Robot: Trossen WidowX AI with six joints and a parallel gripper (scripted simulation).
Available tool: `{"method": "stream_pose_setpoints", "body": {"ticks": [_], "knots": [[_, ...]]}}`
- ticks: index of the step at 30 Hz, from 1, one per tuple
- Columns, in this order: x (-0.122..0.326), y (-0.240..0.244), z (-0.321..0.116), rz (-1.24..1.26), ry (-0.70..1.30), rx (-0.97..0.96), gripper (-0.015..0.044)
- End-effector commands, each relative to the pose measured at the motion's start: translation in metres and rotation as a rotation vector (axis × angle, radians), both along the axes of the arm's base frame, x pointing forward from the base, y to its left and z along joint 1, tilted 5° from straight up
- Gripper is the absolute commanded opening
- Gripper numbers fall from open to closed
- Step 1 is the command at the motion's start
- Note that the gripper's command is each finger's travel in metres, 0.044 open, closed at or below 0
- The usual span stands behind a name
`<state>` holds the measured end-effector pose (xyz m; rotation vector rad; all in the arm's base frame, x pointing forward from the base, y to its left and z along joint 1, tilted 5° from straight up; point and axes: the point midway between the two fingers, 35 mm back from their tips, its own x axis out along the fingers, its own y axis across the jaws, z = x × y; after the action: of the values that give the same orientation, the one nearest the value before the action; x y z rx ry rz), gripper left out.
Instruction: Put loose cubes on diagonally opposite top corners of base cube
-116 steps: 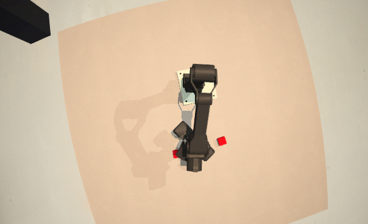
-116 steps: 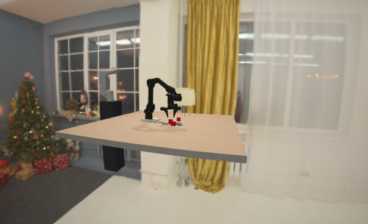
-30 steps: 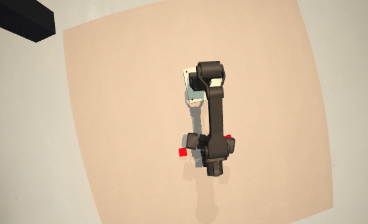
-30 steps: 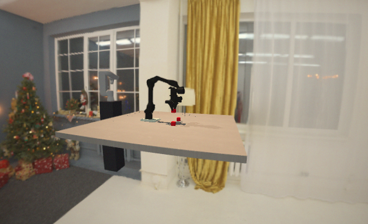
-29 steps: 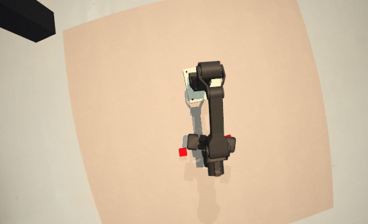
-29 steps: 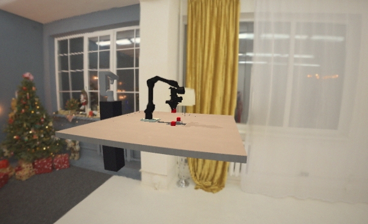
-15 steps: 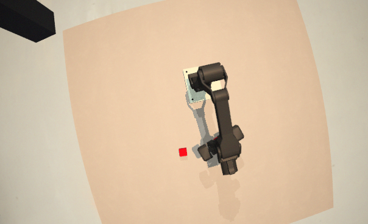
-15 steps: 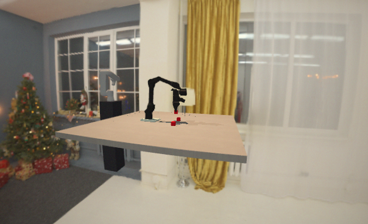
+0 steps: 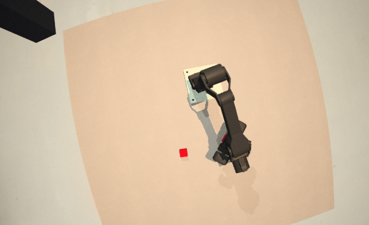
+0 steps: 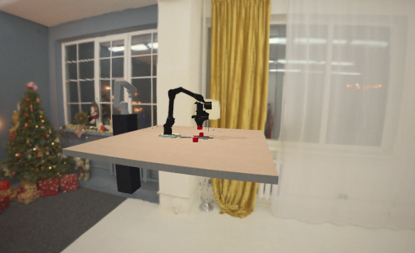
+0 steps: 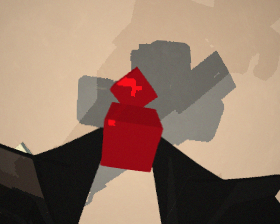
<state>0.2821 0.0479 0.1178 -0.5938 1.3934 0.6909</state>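
Exterior view: one red cube held aloft, two on the table

From here, a gold curtain [image 10: 240, 69] and a decorated Christmas tree [image 10: 32, 137] stand beyond the broad tan table [image 9: 131, 107] [image 10: 175, 152] [image 11: 31, 65]. A black pedestal [image 9: 18, 21] [image 10: 127, 151] stands off the table, bearing a grey arm [image 10: 118, 94]. On the tabletop, the black robot arm [image 9: 233, 122] [image 10: 171, 106] rises from a pale base plate [image 9: 197, 68] [image 10: 161, 135] and bends over toward the cubes.

Its gripper [image 9: 226, 146] [image 10: 199, 126] [image 11: 130, 137] points down, fingers partly closed, pinching the held cube [image 10: 199, 128] [image 11: 130, 146] above the table. Below it, in the gripper's shadow, sits a second cube [image 10: 201, 135] [image 11: 134, 86]; the wrist view has the held one overlapping its near edge. The third cube [image 9: 183, 153] [image 10: 195, 139] sits well apart from that one, out in the light. I can't tell which of them is the fixed base. Seen from the top, the arm blocks much of the working spot, leaving just a red sliver [image 9: 224, 137] visible beside it. Nothing is stacked.
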Motion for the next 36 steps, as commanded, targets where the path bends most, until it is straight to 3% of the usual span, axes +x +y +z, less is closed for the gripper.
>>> {"method": "stream_pose_setpoints", "body": {"ticks": [1, 36], "knots": [[0.001, 0.001, -0.003, 0.039, 0.003, -0.005, 0.0105], [0.002, 0.003, -0.030, 0.046, 0.003, -0.005, 0.0105]]}}
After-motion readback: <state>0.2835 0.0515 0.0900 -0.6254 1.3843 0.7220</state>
